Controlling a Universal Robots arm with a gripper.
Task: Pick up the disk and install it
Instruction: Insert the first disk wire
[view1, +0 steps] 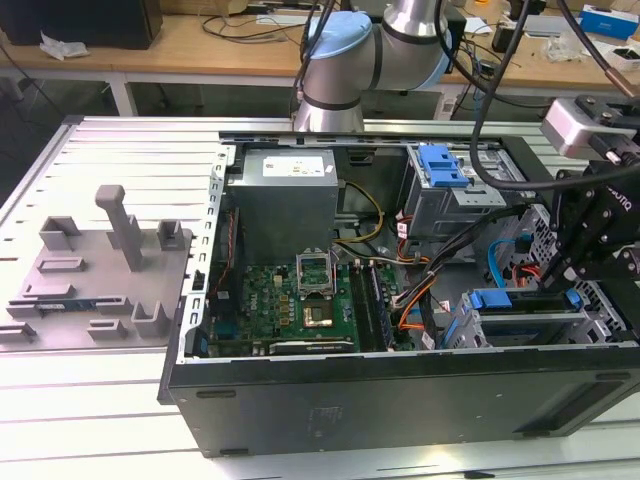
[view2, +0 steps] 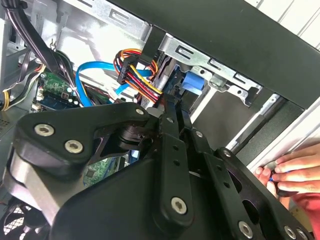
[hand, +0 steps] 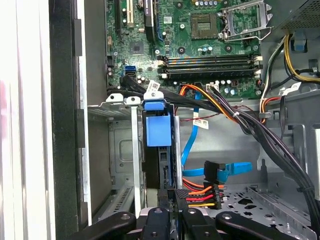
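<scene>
The disk (hand: 159, 131) stands on edge in the metal drive cage (hand: 122, 150) of the open computer case, its bright blue bracket towards the motherboard. In the exterior view its blue bracket (view1: 505, 299) lies level in the cage at the case's near right corner. My gripper (hand: 171, 194) is at the disk's near end with its black fingers (hand: 161, 200) close together, narrower than the disk and touching or almost touching that end. In the second wrist view the gripper (view2: 175, 102) points into the cage towards the blue tab (view2: 192, 82). The gripper (view1: 572, 285) hangs over the cage.
Orange, red and blue cables (hand: 205, 180) run beside the cage. A second blue-tabbed bay (view1: 443, 165) sits at the back right, the motherboard (view1: 300, 300) in the middle. A grey fixture (view1: 100, 270) lies left of the case. A person's hand (view2: 295, 172) is beside the case wall.
</scene>
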